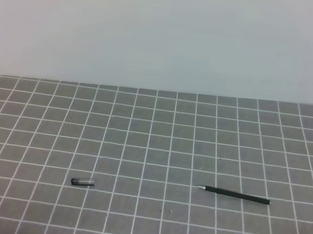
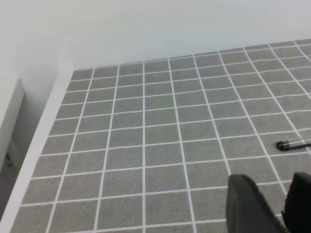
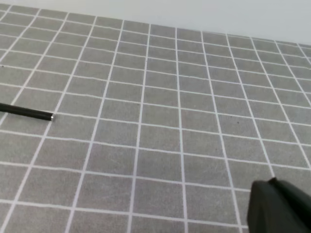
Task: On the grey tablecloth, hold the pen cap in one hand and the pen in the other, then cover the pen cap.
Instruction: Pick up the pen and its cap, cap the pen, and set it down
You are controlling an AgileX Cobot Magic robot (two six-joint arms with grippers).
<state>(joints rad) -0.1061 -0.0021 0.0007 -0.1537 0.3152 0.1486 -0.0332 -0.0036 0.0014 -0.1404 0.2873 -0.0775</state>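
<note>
The pen cap [image 1: 83,182], short and dark with a paler end, lies on the grey tablecloth [image 1: 153,140] at the front left. To the right the pen [image 1: 237,194] lies flat, its silvery tip pointing left. Neither gripper shows in the high view. In the left wrist view my left gripper [image 2: 270,183] hovers above the cloth, its two dark fingers [image 2: 248,204] apart with nothing between them. The pen cap [image 2: 287,144] lies beyond it at the right edge. The right wrist view shows my right gripper [image 3: 274,196] as one shut dark mass at the bottom right, far from the pen [image 3: 26,112] at the left edge.
A pale wall rises behind the cloth's far edge [image 1: 160,90]. In the left wrist view the cloth's left border [image 2: 46,141] meets a white strip, with a drop and a white ledge [image 2: 9,111] beyond it.
</note>
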